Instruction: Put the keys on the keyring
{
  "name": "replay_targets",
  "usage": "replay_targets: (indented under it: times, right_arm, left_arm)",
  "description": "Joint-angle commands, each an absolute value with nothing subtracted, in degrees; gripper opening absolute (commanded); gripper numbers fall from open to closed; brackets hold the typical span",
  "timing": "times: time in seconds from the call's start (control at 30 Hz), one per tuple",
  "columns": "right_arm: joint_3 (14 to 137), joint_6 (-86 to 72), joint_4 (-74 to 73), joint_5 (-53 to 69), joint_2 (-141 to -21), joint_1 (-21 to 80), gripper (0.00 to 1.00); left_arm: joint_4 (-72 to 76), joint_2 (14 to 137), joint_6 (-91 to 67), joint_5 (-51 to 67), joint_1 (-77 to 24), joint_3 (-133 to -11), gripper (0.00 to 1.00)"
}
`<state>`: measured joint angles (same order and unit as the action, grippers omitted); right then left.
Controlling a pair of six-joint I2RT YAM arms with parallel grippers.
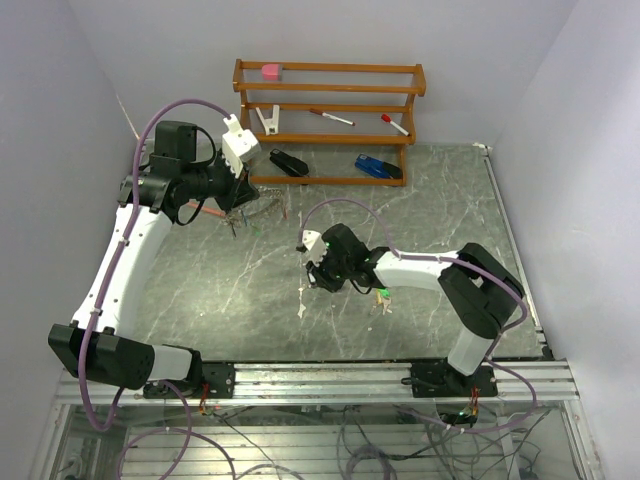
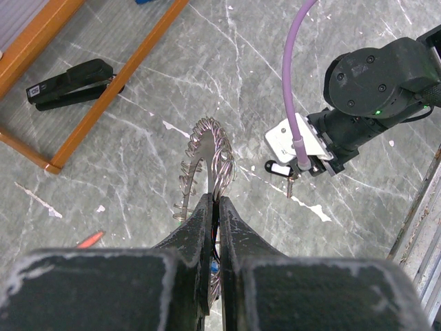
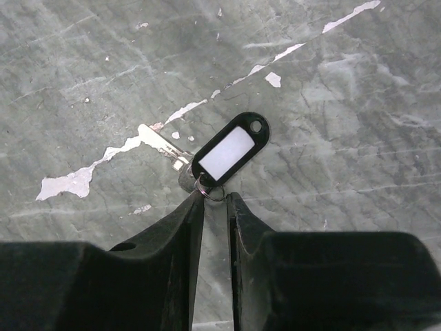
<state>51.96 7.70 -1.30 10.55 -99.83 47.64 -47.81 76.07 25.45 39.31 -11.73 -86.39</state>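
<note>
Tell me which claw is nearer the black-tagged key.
Right. The right claw sits over the black-tagged key, tips flanking its ring; the left claw is far off, gripping the keyring.

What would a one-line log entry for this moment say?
left gripper: shut on keyring | right gripper: tips astride black-tagged key, grip unclear | key not threaded

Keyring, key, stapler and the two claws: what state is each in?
keyring, pinched edge-on by the left gripper.
left gripper, shut on the keyring.
tagged key, off the keyring, its small ring inside the right gripper.
right gripper, nearly closed; grip unclear.
stapler, closed.
</note>
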Motion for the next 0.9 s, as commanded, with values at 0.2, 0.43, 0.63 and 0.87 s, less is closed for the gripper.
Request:
replay_targets:
  times: [0.2,0.43,0.63,0.87]
  right_arm:
    - [52.74,8.48,0.04,13.22,-101.66,47.83,0.18]
    - [52.62,8.22,0.70,13.47,-102.08,47.84,0.16]
    - [53.15,8.18,1.12,13.50,-102.55,47.88,0.12]
    - [53.26,7.83,2.71,13.03,-102.40,47.82,0.04]
  left_arm:
    - [-44.91,75.06,24.83,41.59,-11.16,-86.62,0.07]
    - [-44.86,74.88,24.96,41.48,-11.07,-86.48,0.07]
    - [-44.84,75.06,24.81,41.66,-10.99,-86.57,0.07]
    - [-44.82,75.06,24.92,41.58,-10.90,-86.57,0.07]
